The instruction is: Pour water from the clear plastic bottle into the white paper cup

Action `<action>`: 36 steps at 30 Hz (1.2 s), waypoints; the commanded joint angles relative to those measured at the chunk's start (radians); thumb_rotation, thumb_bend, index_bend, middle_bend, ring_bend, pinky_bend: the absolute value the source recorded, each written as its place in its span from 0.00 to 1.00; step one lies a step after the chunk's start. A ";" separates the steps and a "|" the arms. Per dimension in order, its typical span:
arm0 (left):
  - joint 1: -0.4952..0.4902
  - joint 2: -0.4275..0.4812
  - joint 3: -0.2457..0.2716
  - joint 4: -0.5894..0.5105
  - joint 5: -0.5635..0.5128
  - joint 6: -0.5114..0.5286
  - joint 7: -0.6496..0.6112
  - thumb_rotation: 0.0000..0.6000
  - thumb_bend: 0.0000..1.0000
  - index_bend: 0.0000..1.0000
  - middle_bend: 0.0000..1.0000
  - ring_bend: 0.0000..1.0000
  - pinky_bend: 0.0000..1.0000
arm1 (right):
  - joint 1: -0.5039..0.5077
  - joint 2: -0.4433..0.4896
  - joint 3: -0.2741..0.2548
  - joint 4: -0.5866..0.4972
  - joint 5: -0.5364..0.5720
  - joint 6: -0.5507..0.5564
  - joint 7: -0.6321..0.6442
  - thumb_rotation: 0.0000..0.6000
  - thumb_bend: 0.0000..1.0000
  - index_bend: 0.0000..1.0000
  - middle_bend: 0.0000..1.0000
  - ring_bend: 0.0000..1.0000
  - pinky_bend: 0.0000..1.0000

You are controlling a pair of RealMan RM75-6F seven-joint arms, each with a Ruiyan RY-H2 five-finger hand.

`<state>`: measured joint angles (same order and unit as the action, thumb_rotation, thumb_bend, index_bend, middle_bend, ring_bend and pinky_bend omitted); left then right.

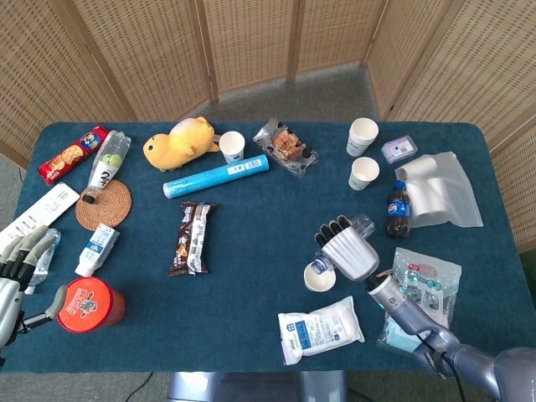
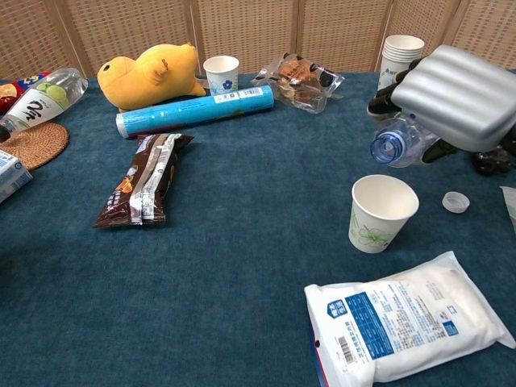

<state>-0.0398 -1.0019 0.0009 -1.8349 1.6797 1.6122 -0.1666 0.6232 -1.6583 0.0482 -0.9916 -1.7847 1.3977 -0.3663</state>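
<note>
My right hand [image 1: 347,250] [image 2: 455,97] grips the clear plastic bottle [image 1: 362,225] [image 2: 403,145], which lies tipped on its side with its uncapped blue-ringed mouth [image 1: 317,267] [image 2: 383,149] just above the far rim of the white paper cup [image 1: 317,278] [image 2: 380,212]. The cup stands upright on the blue table. No stream of water shows. The bottle's cap [image 2: 455,201] lies on the cloth right of the cup. My left hand [image 1: 15,272] hangs at the table's left edge, fingers apart and holding nothing.
A white pouch [image 1: 320,328] [image 2: 407,317] lies just in front of the cup. A cola bottle [image 1: 397,207], two cups [image 1: 363,173] [image 1: 362,136] and a plastic bag [image 1: 438,189] sit behind my right hand. Snacks, a blue tube [image 2: 195,110], a yellow plush [image 2: 151,74] and a red tub [image 1: 85,305] lie further left.
</note>
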 commanded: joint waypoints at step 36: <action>-0.013 0.006 -0.004 -0.018 -0.001 -0.014 0.025 0.38 0.46 0.08 0.06 0.00 0.00 | 0.027 -0.127 -0.004 0.322 -0.023 0.167 0.099 1.00 0.24 0.60 0.64 0.58 0.48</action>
<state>-0.0532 -0.9963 -0.0034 -1.8530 1.6785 1.5982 -0.1415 0.6506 -1.7824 0.0455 -0.6730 -1.8096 1.5630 -0.2676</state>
